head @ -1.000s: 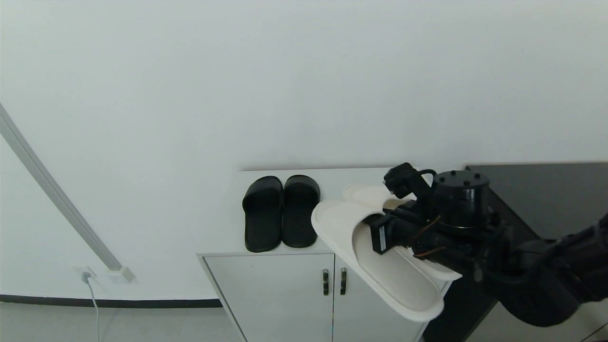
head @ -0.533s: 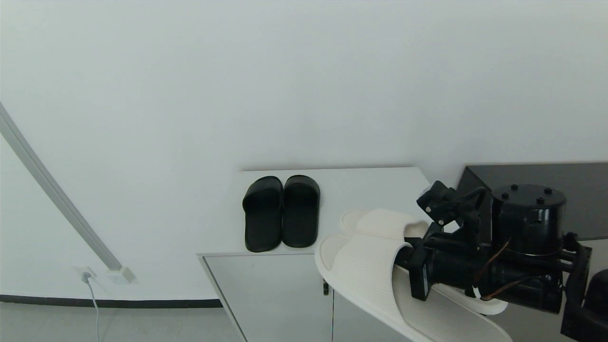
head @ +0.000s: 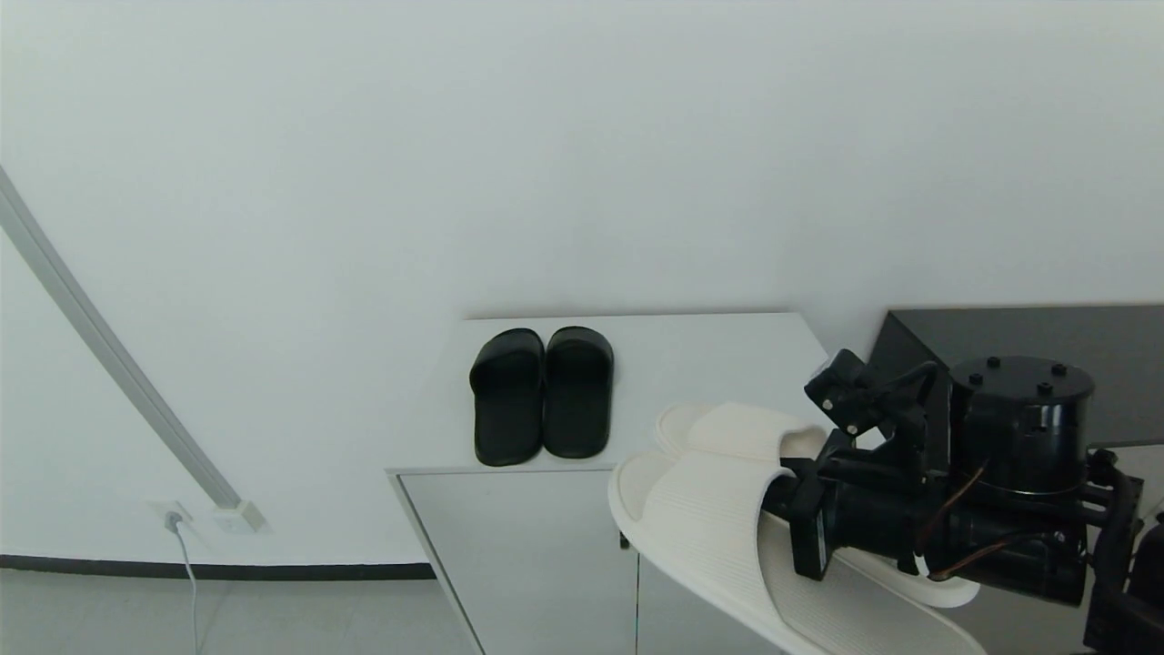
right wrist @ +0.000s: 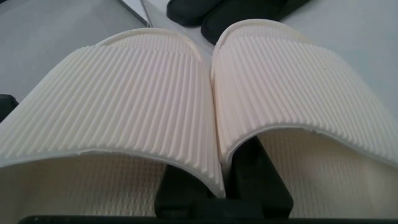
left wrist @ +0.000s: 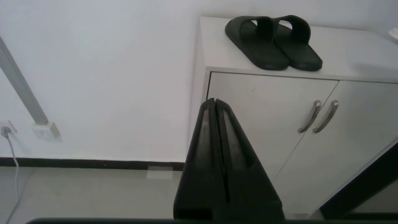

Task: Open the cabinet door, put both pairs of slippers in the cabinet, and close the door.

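White slippers [head: 718, 482] hung clamped by their adjoining straps in the right gripper [head: 802, 532], before the cabinet [head: 709, 355], its doors [left wrist: 261, 130] shut; black slippers [head: 543, 393] lay on top. The left gripper [left wrist: 217, 155], fingers pressed together, would likely need to pull a handle [left wrist: 310, 116] first, swinging the door wide.

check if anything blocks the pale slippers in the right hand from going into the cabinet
Yes: the two grey cabinet doors are shut. The right hand holds the pair of cream ribbed slippers out in front of them, so a door must open first.
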`<state>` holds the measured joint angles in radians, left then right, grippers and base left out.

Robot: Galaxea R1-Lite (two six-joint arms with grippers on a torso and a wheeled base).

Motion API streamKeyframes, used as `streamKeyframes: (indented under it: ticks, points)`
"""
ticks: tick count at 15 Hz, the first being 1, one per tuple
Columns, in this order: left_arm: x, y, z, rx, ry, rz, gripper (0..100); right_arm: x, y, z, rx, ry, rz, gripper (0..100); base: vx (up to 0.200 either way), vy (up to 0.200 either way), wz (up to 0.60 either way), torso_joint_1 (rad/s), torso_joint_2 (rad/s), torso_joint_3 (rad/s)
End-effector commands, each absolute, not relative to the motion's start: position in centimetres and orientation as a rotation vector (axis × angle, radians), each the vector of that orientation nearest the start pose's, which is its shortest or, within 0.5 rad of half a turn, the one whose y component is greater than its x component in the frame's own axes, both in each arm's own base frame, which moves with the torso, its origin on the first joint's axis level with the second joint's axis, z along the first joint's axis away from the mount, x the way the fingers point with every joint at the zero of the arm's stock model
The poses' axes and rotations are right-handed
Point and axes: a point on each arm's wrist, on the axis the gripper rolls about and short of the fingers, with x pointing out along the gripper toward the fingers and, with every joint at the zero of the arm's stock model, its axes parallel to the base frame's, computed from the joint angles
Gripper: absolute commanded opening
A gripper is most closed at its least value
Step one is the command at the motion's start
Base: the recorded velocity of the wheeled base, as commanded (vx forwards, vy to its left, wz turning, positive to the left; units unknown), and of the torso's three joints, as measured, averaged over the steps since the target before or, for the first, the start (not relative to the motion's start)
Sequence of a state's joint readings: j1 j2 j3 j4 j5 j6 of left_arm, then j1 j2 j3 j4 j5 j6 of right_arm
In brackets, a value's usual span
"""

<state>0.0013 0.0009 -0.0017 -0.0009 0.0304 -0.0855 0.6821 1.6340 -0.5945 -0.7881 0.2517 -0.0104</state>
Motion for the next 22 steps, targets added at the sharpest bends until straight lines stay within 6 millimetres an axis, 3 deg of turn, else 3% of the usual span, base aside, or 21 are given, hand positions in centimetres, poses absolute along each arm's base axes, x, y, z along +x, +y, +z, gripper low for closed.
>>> streamKeyframes:
  ticks: [1, 18, 22]
  points:
    - [-2.29, 0.07, 7.61, -0.084, -0.004, 0.032, 0, 20.70, 17.54, 16.12, -0.066, 0.251, 0.927, 0, -0.200, 0.000, 0.00, -0.012, 0.00, 0.002]
    - [-2.28, 0.07, 7.61, -0.087, -0.003, 0.034, 0, 20.59, 17.51, 15.63, -0.105, 0.249, 0.934, 0, 0.000, 0.000, 0.00, 0.000, 0.00, 0.000]
    - [-2.28, 0.07, 7.61, -0.087, -0.003, 0.032, 0, 20.48, 17.47, 15.44, -0.107, 0.257, 0.935, 0, 0.000, 0.000, 0.00, -0.139, 0.32, 0.172]
